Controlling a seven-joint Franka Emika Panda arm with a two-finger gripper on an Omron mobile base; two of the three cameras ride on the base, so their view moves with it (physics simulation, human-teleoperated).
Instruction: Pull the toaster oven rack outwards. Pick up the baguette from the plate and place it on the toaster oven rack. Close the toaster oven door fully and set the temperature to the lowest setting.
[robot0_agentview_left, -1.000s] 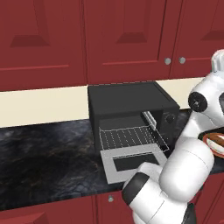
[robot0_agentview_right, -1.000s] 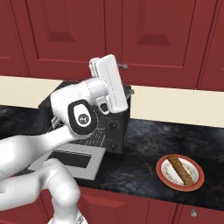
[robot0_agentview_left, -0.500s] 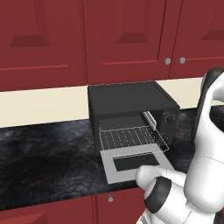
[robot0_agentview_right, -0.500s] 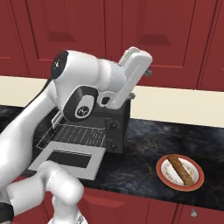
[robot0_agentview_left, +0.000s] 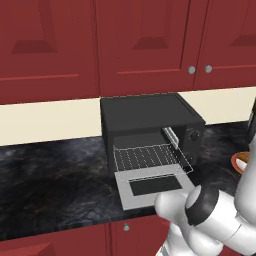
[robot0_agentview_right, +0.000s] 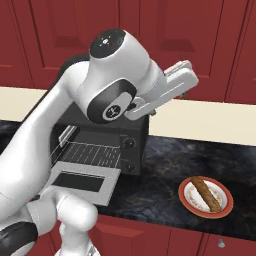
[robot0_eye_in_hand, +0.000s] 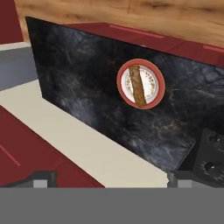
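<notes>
The black toaster oven (robot0_agentview_left: 150, 122) stands on the dark counter with its grey door (robot0_agentview_left: 154, 186) folded down flat. Its wire rack (robot0_agentview_left: 150, 157) is drawn out over the door. In the right base view the rack (robot0_agentview_right: 90, 152) and door (robot0_agentview_right: 82, 180) show below my arm. The baguette (robot0_agentview_right: 206, 193) lies on a red-rimmed plate (robot0_agentview_right: 187, 200) to the oven's right. My hand (robot0_agentview_right: 172, 85) hangs high above the oven's right side. In the hand view my gripper (robot0_eye_in_hand: 109, 180) is open and holds nothing, with the baguette (robot0_eye_in_hand: 138, 86) on its plate (robot0_eye_in_hand: 124, 97) far below it.
Red wall cabinets (robot0_agentview_left: 140, 45) hang above the counter (robot0_agentview_left: 55, 180), and a cream backsplash (robot0_agentview_left: 45, 125) runs behind it. The oven's two knobs (robot0_agentview_right: 129, 154) face front on its right panel. My white arm (robot0_agentview_right: 60, 130) crosses in front of the oven's left part.
My arm has swung up and to the right, from in front of the oven to above its right side. The rack, door and baguette have not moved.
</notes>
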